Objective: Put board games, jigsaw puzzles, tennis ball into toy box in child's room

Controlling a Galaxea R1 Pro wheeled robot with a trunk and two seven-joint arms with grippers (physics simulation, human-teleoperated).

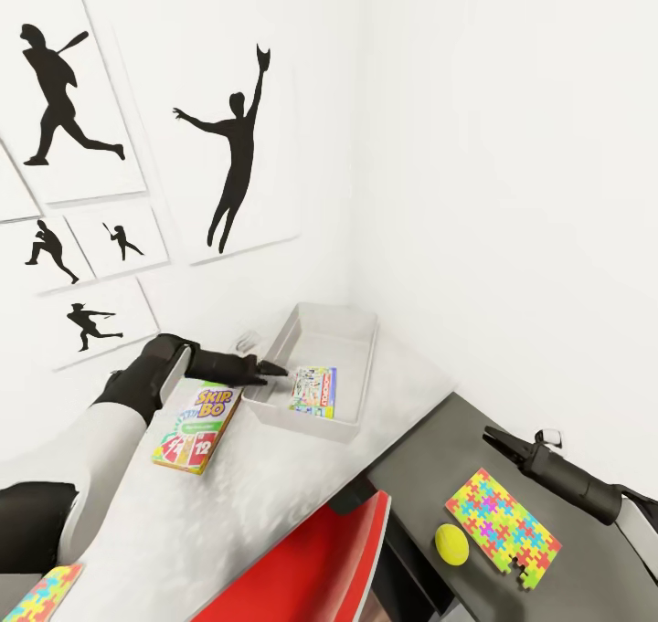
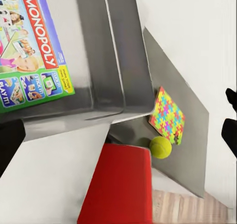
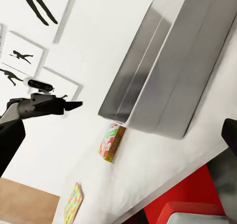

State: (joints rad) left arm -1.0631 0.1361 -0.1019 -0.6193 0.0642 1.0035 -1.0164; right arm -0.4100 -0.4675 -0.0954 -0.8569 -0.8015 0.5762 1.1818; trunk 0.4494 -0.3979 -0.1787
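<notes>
Left claw (image 1: 272, 367): reaches over the near rim of the toy box (image 1: 365, 366) with its dark fingers spread wide open, holding nothing. Right claw (image 1: 493, 440): hangs above the dark grey cabinet (image 1: 429, 462), fingers spread wide apart and empty.

Inside the toy box, flat on its floor just beyond the left claw, lies a board game (image 1: 313, 389); in the left wrist view its lid reads "MONOPOLY" (image 2: 37, 29) in white on a red band, with cartoon figures and small panels, one lettered "PLAY IT!".

On the white surface (image 1: 219, 521), just beside the box's outer wall and beneath the left forearm, lies the Skip-Bo box (image 1: 196, 426), lettered "SKIP BO", with a card showing "12".

A jigsaw puzzle (image 1: 503, 528) lies on the cabinet near the right claw, the tennis ball (image 1: 451, 544) just beside it. A second puzzle (image 1: 37, 595) lies on the white surface. A red chair (image 1: 311, 567) stands between surface and cabinet. Baseball silhouette prints (image 1: 233, 147) hang on the wall
</notes>
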